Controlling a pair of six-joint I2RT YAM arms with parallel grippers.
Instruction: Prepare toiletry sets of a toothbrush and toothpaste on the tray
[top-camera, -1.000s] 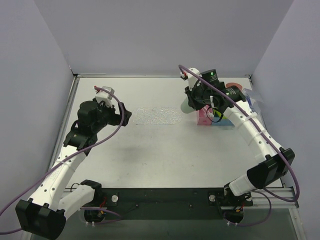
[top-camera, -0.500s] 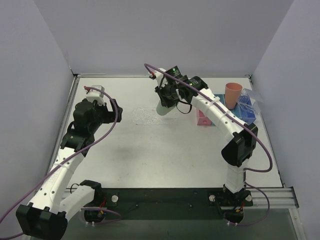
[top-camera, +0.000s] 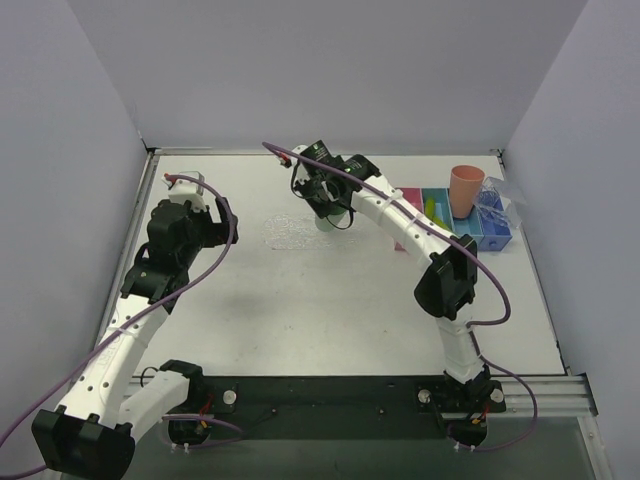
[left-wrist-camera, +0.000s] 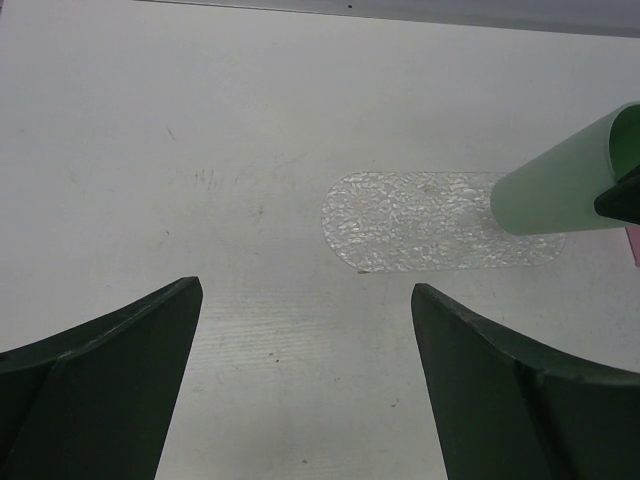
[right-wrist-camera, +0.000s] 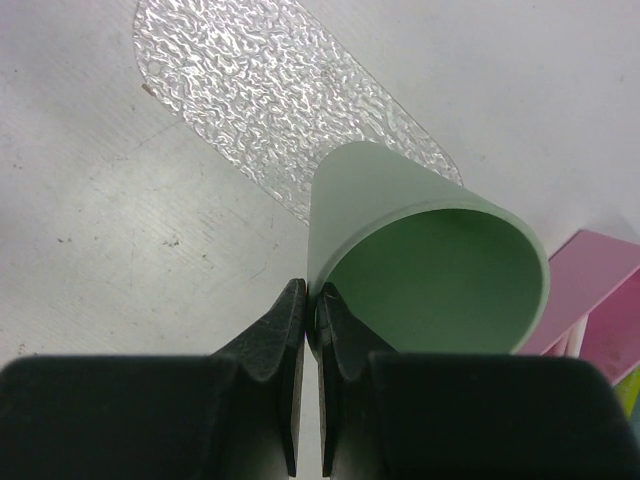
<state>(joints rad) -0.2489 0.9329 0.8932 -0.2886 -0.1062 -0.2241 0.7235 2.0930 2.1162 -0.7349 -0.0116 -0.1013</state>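
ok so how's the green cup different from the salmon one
The green cup is pinched at its rim by the right pincer and tilted over the tray's end; the salmon cup stands upright, free of any pincer, by the bins. One is pale green, the other salmon. Both are plain tapered cups.

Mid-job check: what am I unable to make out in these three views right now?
1. The toothbrush and tubes: not visible. In the top view the bins are small and partly behind the right arm, and the right wrist view cuts them off at its edge.
2. Right end of the tray: covered by the green cup in the left wrist and top views.
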